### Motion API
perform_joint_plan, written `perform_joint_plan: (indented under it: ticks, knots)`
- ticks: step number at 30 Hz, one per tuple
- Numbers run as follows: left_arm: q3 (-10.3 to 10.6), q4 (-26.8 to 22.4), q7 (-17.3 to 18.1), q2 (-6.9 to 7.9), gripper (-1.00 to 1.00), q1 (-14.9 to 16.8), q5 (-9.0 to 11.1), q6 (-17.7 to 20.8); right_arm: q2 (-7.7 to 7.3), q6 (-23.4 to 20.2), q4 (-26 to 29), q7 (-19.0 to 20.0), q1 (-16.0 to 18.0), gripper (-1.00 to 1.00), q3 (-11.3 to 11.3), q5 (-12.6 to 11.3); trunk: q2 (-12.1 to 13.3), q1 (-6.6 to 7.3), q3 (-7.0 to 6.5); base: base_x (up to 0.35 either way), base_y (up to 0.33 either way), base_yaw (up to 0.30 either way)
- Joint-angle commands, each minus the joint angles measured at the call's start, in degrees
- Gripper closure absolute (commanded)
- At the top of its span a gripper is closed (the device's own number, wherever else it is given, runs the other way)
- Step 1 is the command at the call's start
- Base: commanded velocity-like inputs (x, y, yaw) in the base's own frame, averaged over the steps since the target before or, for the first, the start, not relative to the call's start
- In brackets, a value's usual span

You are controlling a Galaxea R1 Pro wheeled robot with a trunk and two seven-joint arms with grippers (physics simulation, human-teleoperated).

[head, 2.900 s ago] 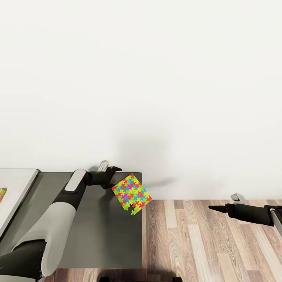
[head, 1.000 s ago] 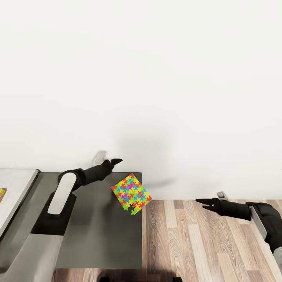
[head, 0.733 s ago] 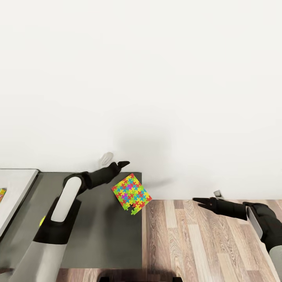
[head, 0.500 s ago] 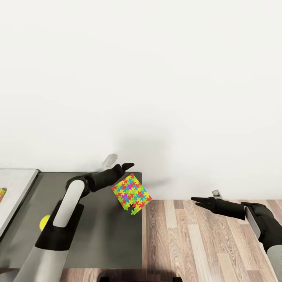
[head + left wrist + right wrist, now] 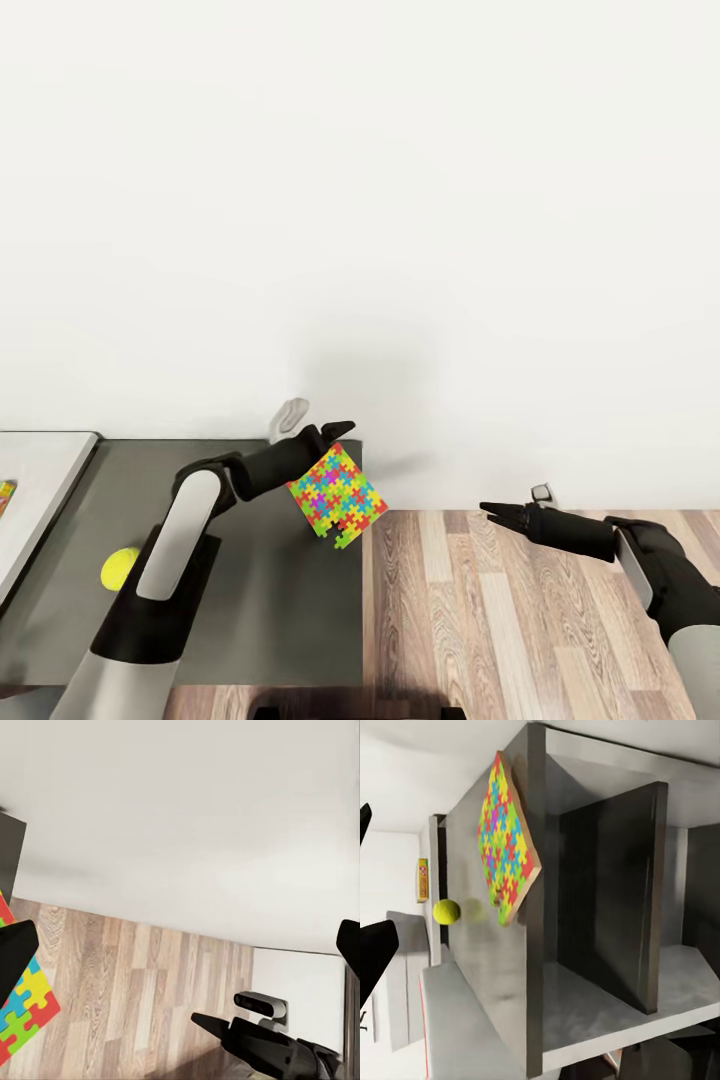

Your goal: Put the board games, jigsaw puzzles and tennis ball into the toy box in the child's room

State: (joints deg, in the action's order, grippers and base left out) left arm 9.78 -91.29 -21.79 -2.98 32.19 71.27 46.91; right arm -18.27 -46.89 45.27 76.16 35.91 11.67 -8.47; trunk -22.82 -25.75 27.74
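We see the jigsaw puzzle (image 5: 336, 495) overhanging the desk (image 5: 260, 600) far right corner; left gripper (image 5: 333, 433) spread, empty, above it. A nudge could tip it off. Right gripper (image 5: 492, 510) parted, idle. Tennis ball (image 5: 120, 567) near left edge.

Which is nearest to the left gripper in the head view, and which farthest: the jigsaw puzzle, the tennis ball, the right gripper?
From the left gripper:
1. Jigsaw puzzle, right beside its jaws at the dark desk's far corner, overhanging the edge.
2. Right gripper, over the wood floor.
3. Tennis ball, back beside the left forearm.
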Motion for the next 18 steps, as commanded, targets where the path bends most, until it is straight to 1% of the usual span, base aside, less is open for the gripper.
perform_joint_plan:
  ticks: [1, 2, 3, 4, 6, 18]
  knots:
    - [0.0, -0.2, -0.6, -0.09, -1.0, 0.0, 0.6, 0.1, 0.07, -0.1, -0.1, 0.2, 0.0, -1.0, 0.0, -0.2, -0.1, -0.03, 0.08, 0.0, 0.0, 0.0]
    - [0.0, -0.2, -0.6, -0.09, -1.0, 0.0, 0.6, 0.1, 0.07, -0.1, -0.1, 0.2, 0.0, -1.0, 0.0, -0.2, -0.1, -0.03, 0.08, 0.0, 0.0, 0.0]
    - [0.3, 0.2, -0.9, 0.25, -1.0, 0.3, 1.0, -0.2, -0.26, -0.5, 0.2, -0.1, -0.3, -1.0, 0.3, -0.4, -0.1, -0.03, 0.08, 0.0, 0.0, 0.0]
    - [0.7, 0.5, -1.3, 0.57, -1.0, 0.5, 1.3, -0.5, -0.57, -0.7, 0.6, -0.5, 0.0, -1.0, 0.6, -0.3, -0.1, -0.03, 0.08, 0.0, 0.0, 0.0]
    - [1.0, 1.1, -1.3, 1.21, -1.0, 0.1, 1.2, -1.2, -0.37, -0.2, 1.0, -0.6, 0.5, -1.0, 0.8, -0.2, -0.1, -0.03, 0.08, 0.0, 0.0, 0.0]
    - [1.0, 1.3, -1.3, 1.23, -1.0, 0.1, 1.2, -1.5, -0.37, -0.2, 1.0, -0.6, 0.5, -1.0, 0.8, -0.2, -0.1, -0.03, 0.08, 0.0, 0.0, 0.0]
